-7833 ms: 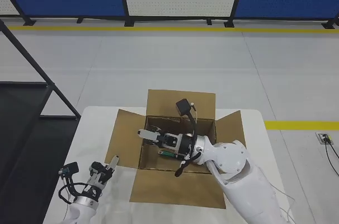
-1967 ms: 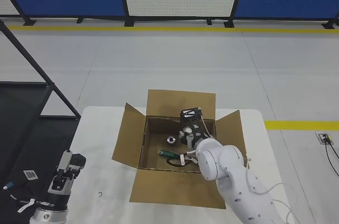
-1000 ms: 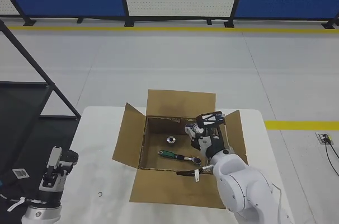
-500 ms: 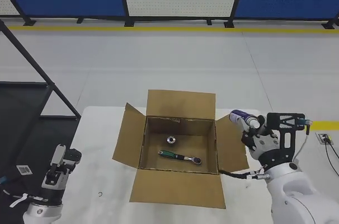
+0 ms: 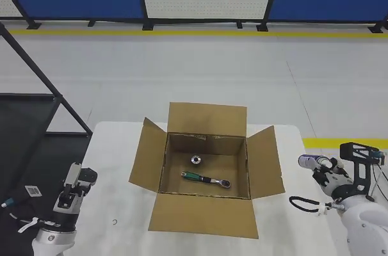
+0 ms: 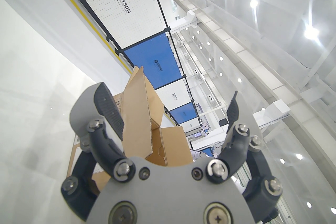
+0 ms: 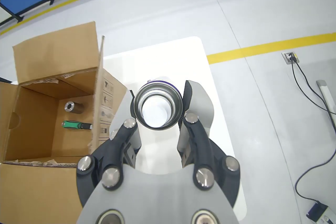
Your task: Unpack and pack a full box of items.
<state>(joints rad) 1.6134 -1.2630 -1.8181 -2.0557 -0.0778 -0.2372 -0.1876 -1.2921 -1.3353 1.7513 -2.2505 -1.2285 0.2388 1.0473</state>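
One white-and-purple metal can (image 7: 157,107) sits pinched near its top between the two fingers of the right gripper (image 7: 160,101). It is held above the right margin of the white table (image 5: 117,166), right of the brown cardboard box (image 5: 203,216) and apart from its right flap.

The one box stands mid-table with all four flaps spread outward. On its floor lie two things, apart from each other: one green-handled ratchet wrench (image 5: 205,180) near the middle and one short metal socket (image 5: 196,160) farther back.

The strip of table left of the box is wider than the strip on the right. One small dark ring (image 5: 114,222) lies on its near part.

The left gripper (image 6: 168,104) is at the table's near left edge, fingers spread wide around nothing, pointing up past the box's left flap.
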